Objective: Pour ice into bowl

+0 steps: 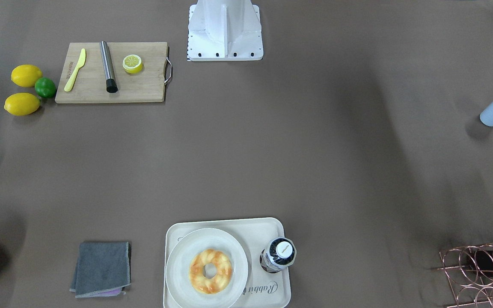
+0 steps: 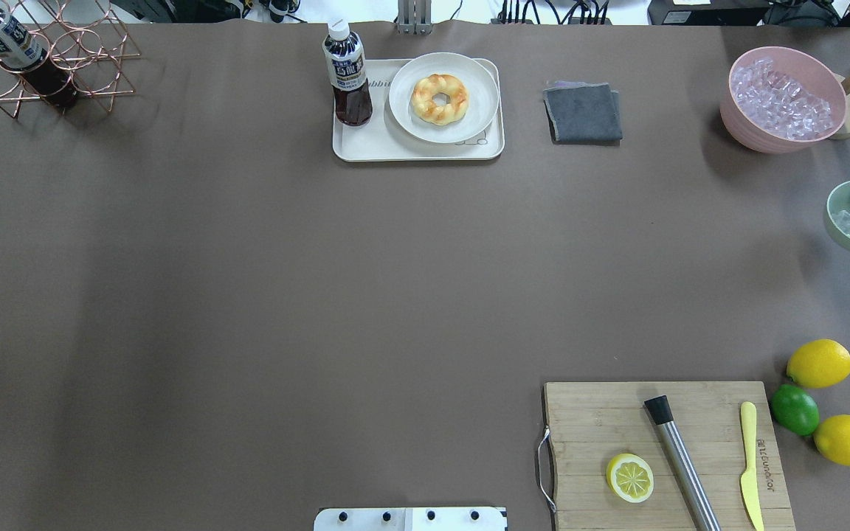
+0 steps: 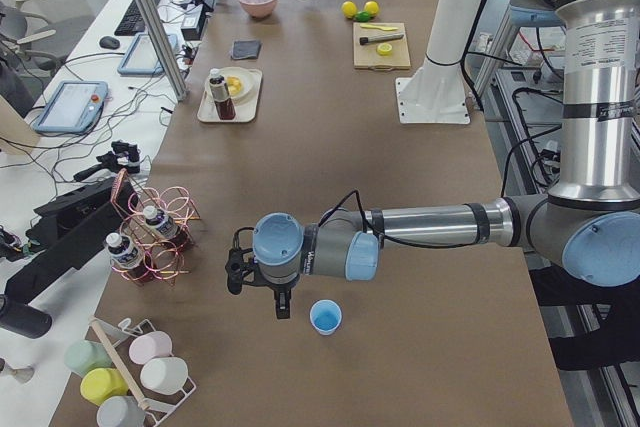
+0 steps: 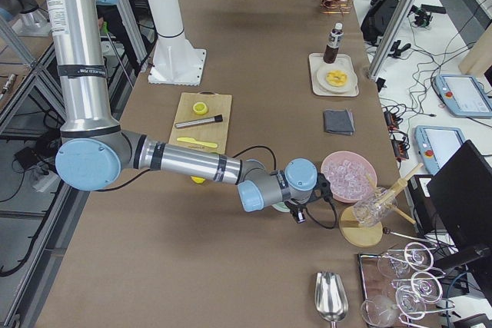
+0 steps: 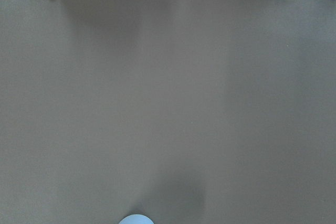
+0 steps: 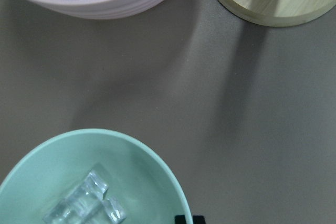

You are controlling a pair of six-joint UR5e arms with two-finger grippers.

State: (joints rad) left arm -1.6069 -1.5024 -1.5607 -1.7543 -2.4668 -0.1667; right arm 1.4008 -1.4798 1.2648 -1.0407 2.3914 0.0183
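Ice (image 6: 86,203): a few clear cubes lying in the mint bowl (image 6: 144,177), at the table's right edge, just beside the pink tub (image 6: 94,6). Right gripper (image 4: 297,211) by the bowl, left gripper (image 3: 272,297) near the blue cup (image 3: 325,317). Finger spacing: left cannot tell, right nearly closed.
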